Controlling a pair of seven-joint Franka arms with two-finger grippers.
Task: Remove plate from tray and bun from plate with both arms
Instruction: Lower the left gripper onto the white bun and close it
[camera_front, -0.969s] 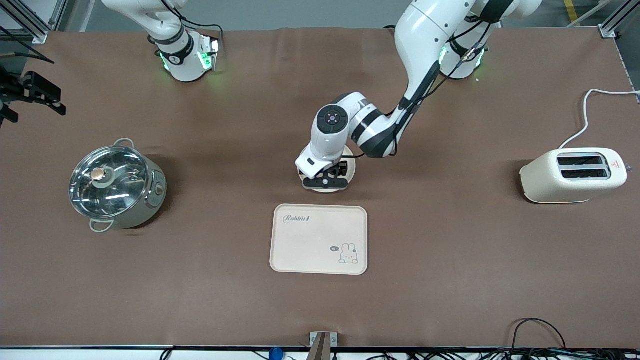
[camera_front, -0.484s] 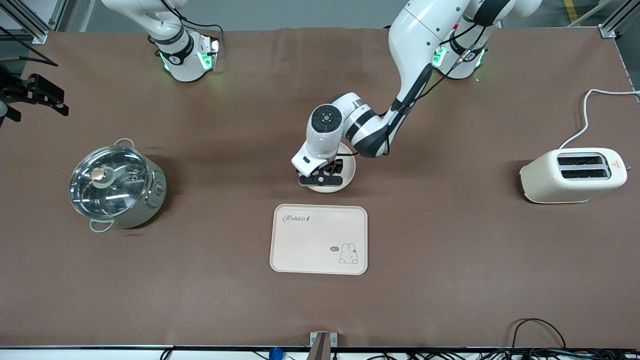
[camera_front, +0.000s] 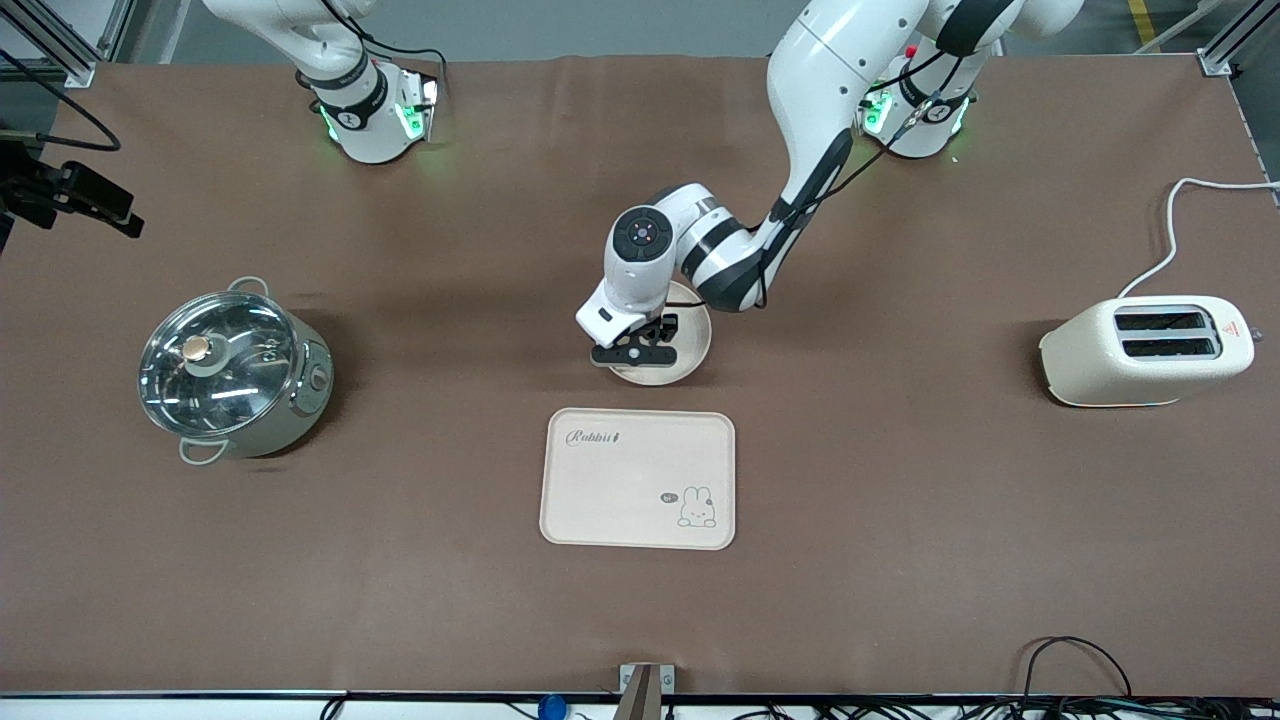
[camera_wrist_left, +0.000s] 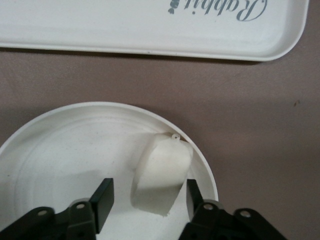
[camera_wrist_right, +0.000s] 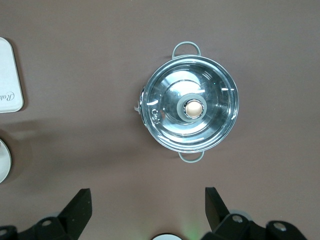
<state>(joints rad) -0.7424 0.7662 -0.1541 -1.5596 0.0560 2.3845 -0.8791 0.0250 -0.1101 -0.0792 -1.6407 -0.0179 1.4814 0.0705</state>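
The round cream-white plate lies on the table, just farther from the front camera than the tray; it also shows in the left wrist view. The pale bun lies on the plate near its rim, hidden under the hand in the front view. My left gripper is low over the plate. In the left wrist view it is open, with one finger on each side of the bun. My right gripper is open and empty, high above the table near the pot.
A rectangular cream tray with a rabbit drawing lies nearer the front camera than the plate. A steel pot with a glass lid stands toward the right arm's end. A cream toaster with a cord stands toward the left arm's end.
My left gripper has shifted a little over the plate toward the right arm's end. The plate and tray have not moved.
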